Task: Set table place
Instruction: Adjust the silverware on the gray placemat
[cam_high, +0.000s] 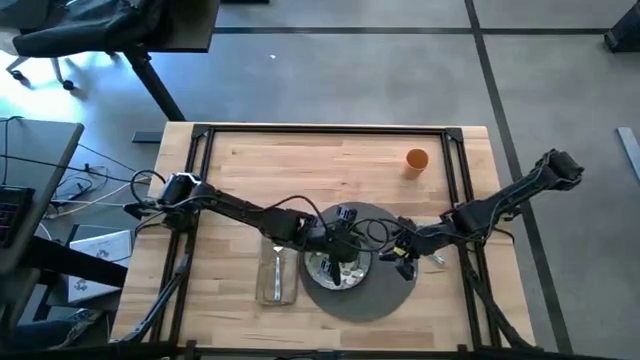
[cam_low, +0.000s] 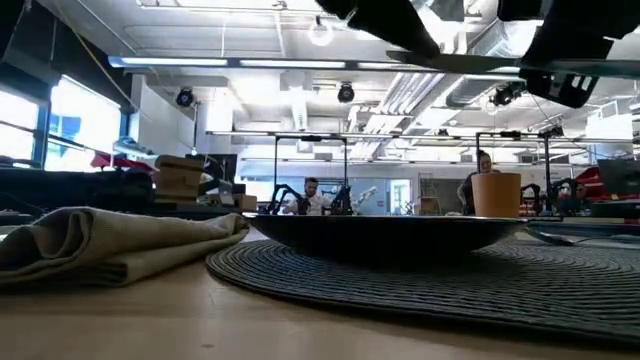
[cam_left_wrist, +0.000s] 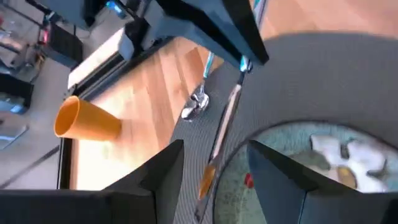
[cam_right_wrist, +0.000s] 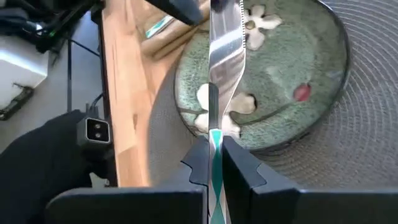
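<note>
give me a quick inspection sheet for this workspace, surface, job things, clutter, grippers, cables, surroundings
surface: wooden table with a black rail frame.
job's things: round grey mat near the front edge, green floral plate on it; napkin beside the mat with cutlery on it; spoon at the mat's right edge; orange cup stands apart near the back right.
clutter: nothing seen.
grippers: right gripper shut on a knife, held over the plate's edge; left gripper open above the plate.
cables: loose wires off the table's left side.
surroundings: office chair at back left; people at far benches in the low view.
</note>
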